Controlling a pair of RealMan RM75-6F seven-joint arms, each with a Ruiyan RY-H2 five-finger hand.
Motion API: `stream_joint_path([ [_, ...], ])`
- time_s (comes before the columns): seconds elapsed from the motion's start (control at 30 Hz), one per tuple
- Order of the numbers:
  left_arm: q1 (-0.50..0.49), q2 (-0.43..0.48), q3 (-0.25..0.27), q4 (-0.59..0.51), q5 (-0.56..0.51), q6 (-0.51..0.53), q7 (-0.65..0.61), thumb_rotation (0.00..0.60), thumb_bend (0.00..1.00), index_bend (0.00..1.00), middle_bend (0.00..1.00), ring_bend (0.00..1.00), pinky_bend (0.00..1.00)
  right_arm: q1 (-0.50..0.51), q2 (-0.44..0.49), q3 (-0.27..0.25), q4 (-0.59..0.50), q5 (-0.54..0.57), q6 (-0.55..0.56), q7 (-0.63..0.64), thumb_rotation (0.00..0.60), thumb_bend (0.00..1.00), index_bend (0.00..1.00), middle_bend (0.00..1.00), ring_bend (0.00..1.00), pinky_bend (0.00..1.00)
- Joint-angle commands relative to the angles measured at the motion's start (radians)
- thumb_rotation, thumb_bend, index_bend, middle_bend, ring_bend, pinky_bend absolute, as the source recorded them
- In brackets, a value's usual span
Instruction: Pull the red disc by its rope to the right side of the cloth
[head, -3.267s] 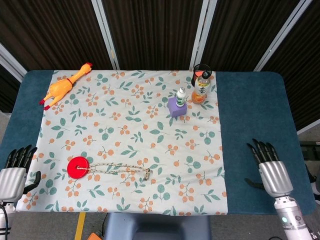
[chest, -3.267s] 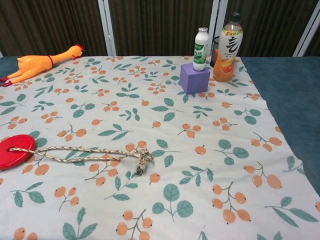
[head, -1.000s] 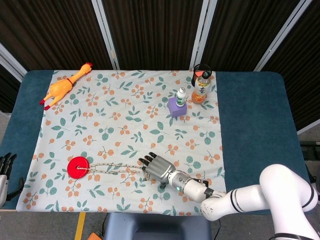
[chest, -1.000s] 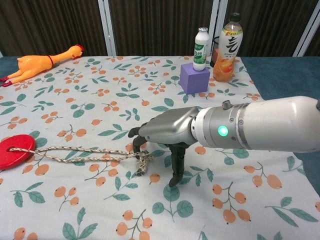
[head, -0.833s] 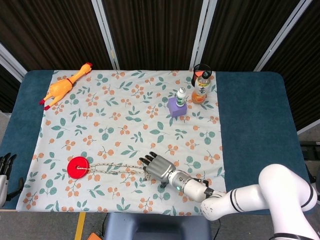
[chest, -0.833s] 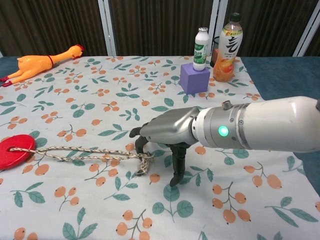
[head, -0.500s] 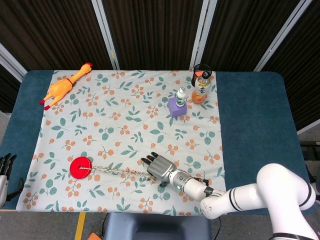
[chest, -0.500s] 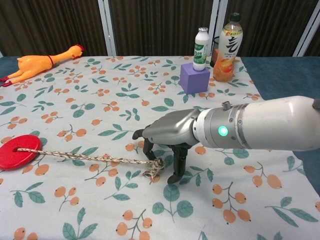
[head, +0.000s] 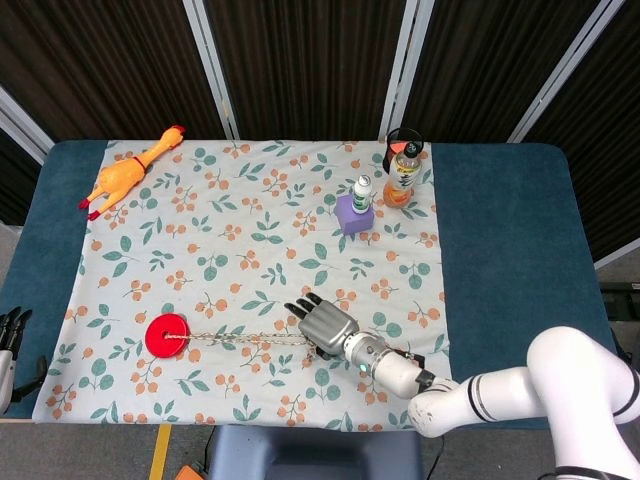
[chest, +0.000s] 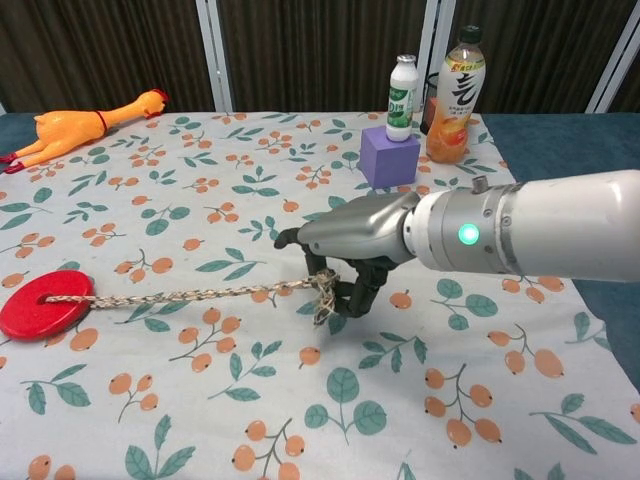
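Note:
The red disc (head: 166, 333) (chest: 40, 306) lies flat on the floral cloth (head: 250, 230) near its front left. A braided rope (head: 240, 340) (chest: 190, 293) runs from the disc's hole, pulled straight, to a knotted end (chest: 324, 291). My right hand (head: 325, 325) (chest: 355, 243) grips that knot between curled fingers, just above the cloth and a little right of its middle. My left hand (head: 9, 330) shows only at the far left edge of the head view, off the cloth, with straight fingers and nothing in it.
A rubber chicken (head: 130, 175) (chest: 85, 122) lies at the back left. At the back right a small white bottle (head: 362, 190) (chest: 402, 85) stands on a purple block (head: 354, 215) (chest: 389, 157), beside an orange drink bottle (head: 402, 175) (chest: 455, 95). Bare blue table (head: 500, 230) borders the cloth's right edge.
My right hand came onto the cloth, took hold of the rope's knotted end and drew it to the right. The rope went taut and the disc slid a little to the right.

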Motion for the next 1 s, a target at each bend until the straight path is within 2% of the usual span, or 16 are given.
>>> stream_joint_path([
  [0.03, 0.0, 0.001, 0.001, -0.002, 0.006, 0.003, -0.003, 0.507, 0.53, 0.0, 0.01, 0.0, 0.04, -0.046, 0.046, -0.023, -0.037, -0.061, 0.057, 0.017, 0.6, 0.82, 1.0, 0.05, 0.0, 0.0],
  [0.27, -0.008, 0.002, 0.002, -0.027, 0.024, 0.009, 0.011, 0.503, 0.53, 0.0, 0.01, 0.0, 0.04, -0.195, 0.198, -0.088, -0.104, -0.181, 0.204, 0.094, 0.6, 0.9, 1.0, 0.07, 0.0, 0.0],
  [0.37, -0.013, 0.0, 0.004, -0.038, 0.034, 0.009, 0.019, 0.502, 0.53, 0.0, 0.01, 0.0, 0.04, -0.281, 0.269, -0.106, -0.065, -0.194, 0.274, 0.164, 0.6, 0.9, 1.0, 0.07, 0.0, 0.0],
  [0.47, -0.019, -0.003, 0.007, -0.046, 0.041, 0.005, 0.028, 0.505, 0.53, 0.0, 0.01, 0.0, 0.04, -0.363, 0.328, -0.106, 0.018, -0.171, 0.314, 0.254, 0.6, 0.9, 1.0, 0.07, 0.0, 0.0],
  [0.7, -0.036, -0.011, 0.009, -0.057, 0.048, -0.014, 0.051, 0.503, 0.53, 0.0, 0.01, 0.0, 0.04, -0.529, 0.433, -0.086, 0.164, -0.17, 0.322, 0.505, 0.6, 0.9, 1.0, 0.07, 0.0, 0.0],
  [0.87, -0.045, -0.015, 0.009, -0.066, 0.052, -0.021, 0.064, 0.504, 0.53, 0.0, 0.01, 0.0, 0.04, -0.592, 0.449, -0.054, 0.224, -0.195, 0.333, 0.585, 0.6, 0.9, 1.0, 0.07, 0.0, 0.0],
  [1.0, -0.049, -0.016, 0.008, -0.064, 0.046, -0.026, 0.067, 0.499, 0.53, 0.0, 0.01, 0.0, 0.04, -0.629, 0.445, 0.005, 0.269, -0.171, 0.356, 0.62, 0.6, 0.9, 1.0, 0.07, 0.0, 0.0],
])
